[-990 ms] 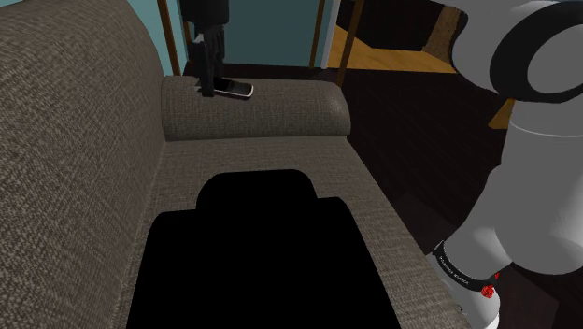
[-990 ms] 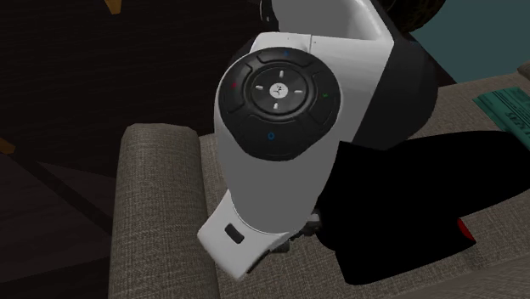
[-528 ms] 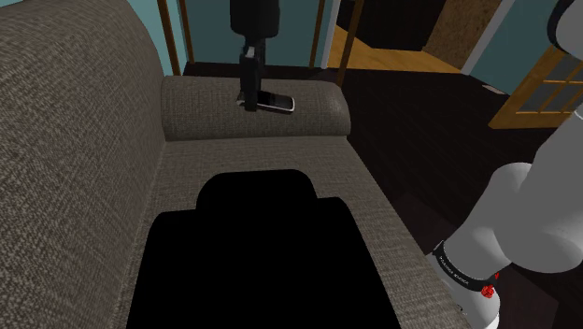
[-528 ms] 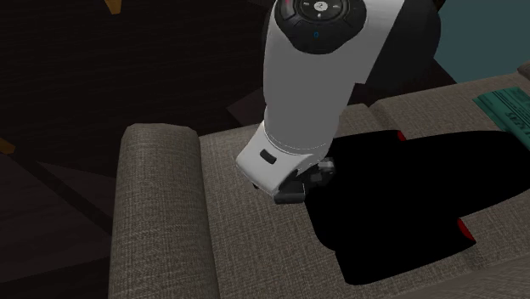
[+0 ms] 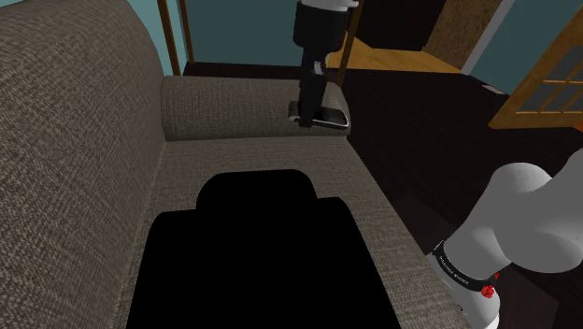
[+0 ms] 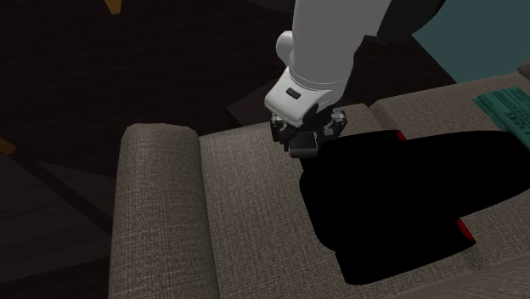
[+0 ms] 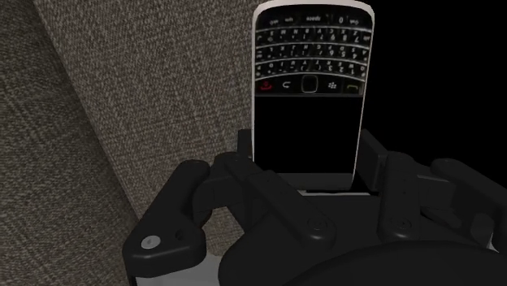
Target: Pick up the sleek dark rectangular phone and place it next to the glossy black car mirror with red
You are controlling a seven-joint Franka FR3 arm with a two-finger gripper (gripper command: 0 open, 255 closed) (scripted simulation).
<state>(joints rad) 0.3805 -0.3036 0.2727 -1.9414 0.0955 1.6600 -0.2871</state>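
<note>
Nearest in the shoulder view, the black car mirror (image 5: 252, 252) lies on the sofa (image 5: 374, 215) seat, with a red mark (image 6: 463, 228) at one end. Beyond it, over the seat cushion, the end effector (image 5: 310, 110) is clamped on the phone (image 7: 309, 89), keypad end sticking out. Hold the grip firm, carry it low toward the seat, and set it flat on bare cushion just beside the mirror, not on it.
</note>
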